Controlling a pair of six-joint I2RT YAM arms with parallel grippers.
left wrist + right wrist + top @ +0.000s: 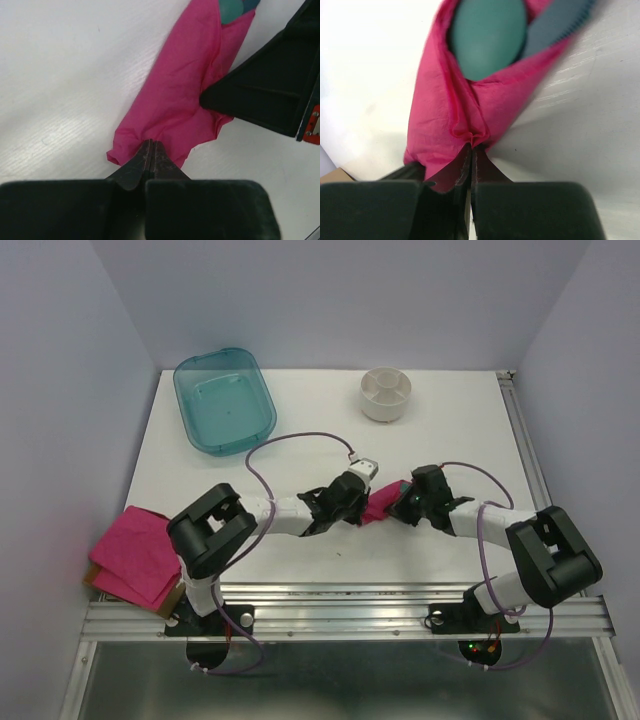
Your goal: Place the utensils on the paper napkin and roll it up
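Pink paper napkin (pixel 185 100) wrapping the utensils (pixel 487 37) is pinched by left end effector (pixel 151 150) and right end effector (pixel 471 152).

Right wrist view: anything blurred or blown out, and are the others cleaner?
Right wrist: the utensils poking from the paper napkin look soft, and the table at upper left is washed out white. Left wrist: napkin creases and table grain are sharp. Top external: even light, a pink tint on the left wall beside the napkin pile.

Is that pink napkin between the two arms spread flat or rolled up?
Rolled up, loosely. The paper napkin forms a narrow, crumpled tube around the utensils, whose teal ends poke out of one end.
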